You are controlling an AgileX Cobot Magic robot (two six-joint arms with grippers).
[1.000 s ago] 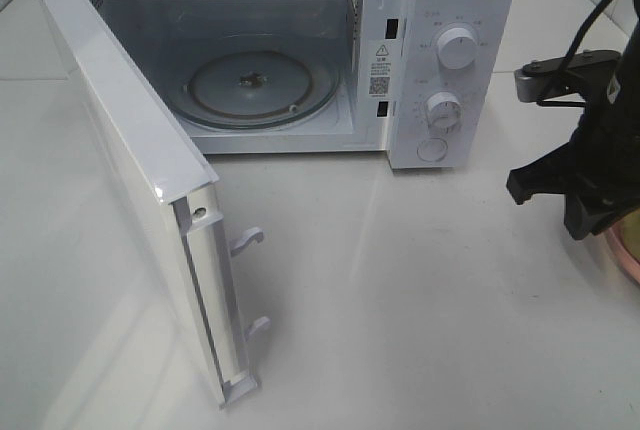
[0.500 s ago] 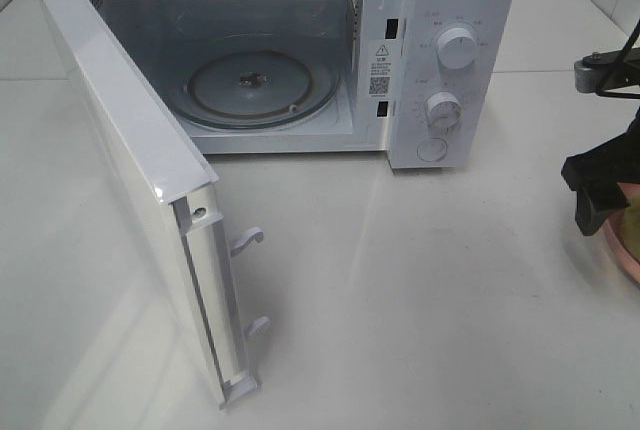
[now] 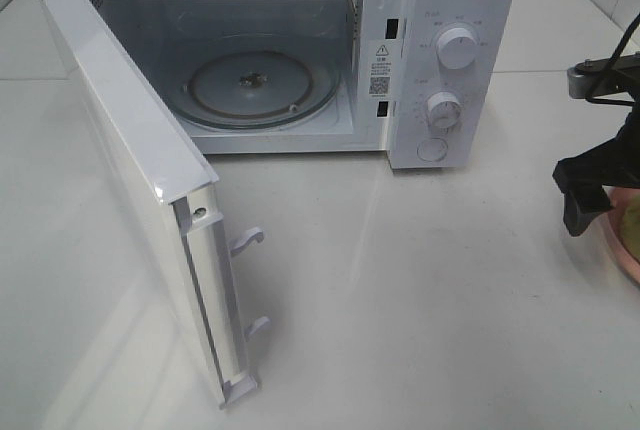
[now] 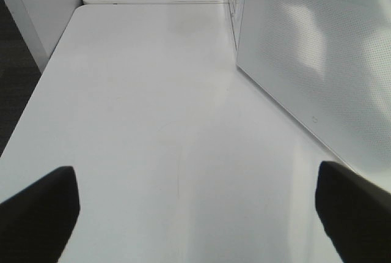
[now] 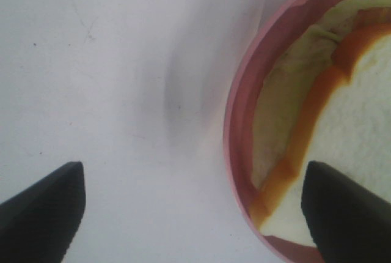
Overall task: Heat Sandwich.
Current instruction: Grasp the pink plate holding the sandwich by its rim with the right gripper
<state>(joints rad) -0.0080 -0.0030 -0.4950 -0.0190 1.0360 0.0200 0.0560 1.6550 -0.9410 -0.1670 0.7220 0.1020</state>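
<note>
Right now the sandwich (image 5: pixel 354 128) is lying on the pink plate (image 5: pixel 241 122), which is sitting on the counter (image 3: pixel 420 290) well off to the right of the microwave (image 3: pixel 440 60), at the edge of the high view. The right fingers (image 5: pixel 43 214) are hanging spread wide above the plate's rim, one over bare counter and the other over the bread, holding nothing. Spread like that, they are probably lining up to straddle the rim or the sandwich for a pickup. The microwave's door (image 3: pixel 120 140) is standing swung open toward the front left, leaving the cavity and its glass turntable (image 3: pixel 250 85) exposed, evidently so the food can go straight in. The left fingers (image 4: pixel 36 214) are also gaping apart and gripping nothing. They are hovering low over the counter on the microwave's left, just outside the open door, seemingly waiting clear of the loading path.
</note>
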